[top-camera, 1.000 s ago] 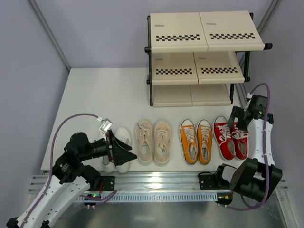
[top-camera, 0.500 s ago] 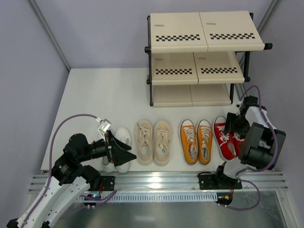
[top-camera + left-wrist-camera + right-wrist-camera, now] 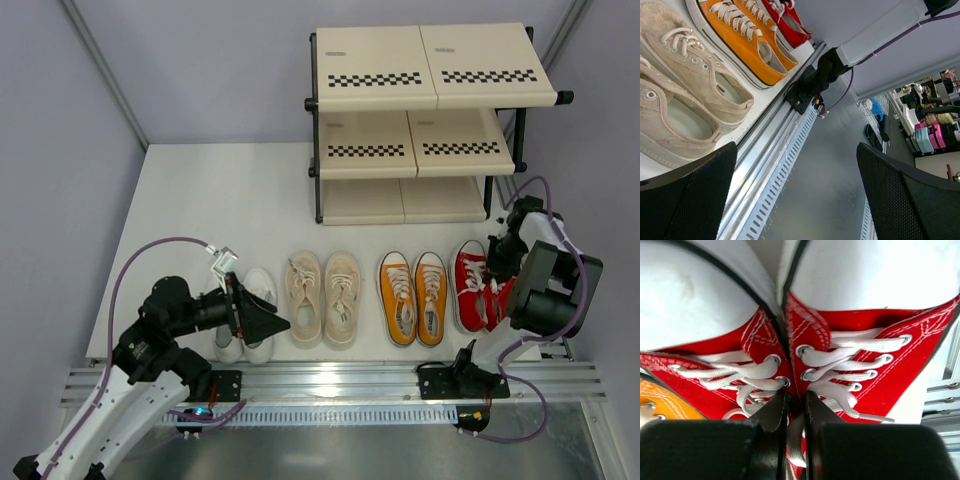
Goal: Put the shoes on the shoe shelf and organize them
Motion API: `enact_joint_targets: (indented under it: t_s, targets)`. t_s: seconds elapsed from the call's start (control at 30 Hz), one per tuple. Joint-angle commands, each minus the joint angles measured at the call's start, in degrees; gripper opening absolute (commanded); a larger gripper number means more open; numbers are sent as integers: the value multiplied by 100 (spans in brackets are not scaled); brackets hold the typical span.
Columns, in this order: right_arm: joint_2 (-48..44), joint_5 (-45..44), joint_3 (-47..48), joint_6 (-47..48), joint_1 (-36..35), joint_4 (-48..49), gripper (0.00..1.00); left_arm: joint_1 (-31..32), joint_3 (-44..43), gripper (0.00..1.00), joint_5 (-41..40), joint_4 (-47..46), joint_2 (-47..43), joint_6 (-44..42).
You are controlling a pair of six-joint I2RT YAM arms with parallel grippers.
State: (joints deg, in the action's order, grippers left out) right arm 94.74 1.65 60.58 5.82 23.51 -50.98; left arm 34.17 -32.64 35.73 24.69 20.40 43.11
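At the left near edge, the left tool (image 3: 268, 325) hangs spread wide over the white pair (image 3: 262, 285), gripping nothing. Rightward along the tabletop (image 3: 230, 200) stand the beige pair (image 3: 323, 298), the orange pair (image 3: 414, 297) and the red pair (image 3: 470, 290), none shelved, toes away from the arms. The right tool (image 3: 794, 440) sits at the red pair's laces, fingers pressed almost together, apparently pinching the two adjoining inner sides. The shelf (image 3: 432, 95) lies beyond those toes, slightly leftward, roughly along the pair's long axis. The right arm is judged nearer.
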Motion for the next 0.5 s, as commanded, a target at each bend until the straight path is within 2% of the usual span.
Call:
enact_joint_targets:
  t_s: [0.0, 0.17, 0.33, 0.47]
  targets:
    - [-543, 204, 367, -520, 14, 501, 4, 28, -128, 100, -65, -43, 113, 57]
    - [-1938, -559, 227, -1127, 14, 529, 4, 28, -260, 100, -276, 71, 201, 92]
    - [-2732, -675, 183, -1382, 5, 273, 4, 28, -374, 100, -496, 89, 315, 241]
    - [-3233, -289, 235, -1365, -4, 290, 4, 28, -470, 100, -628, 45, 447, 417]
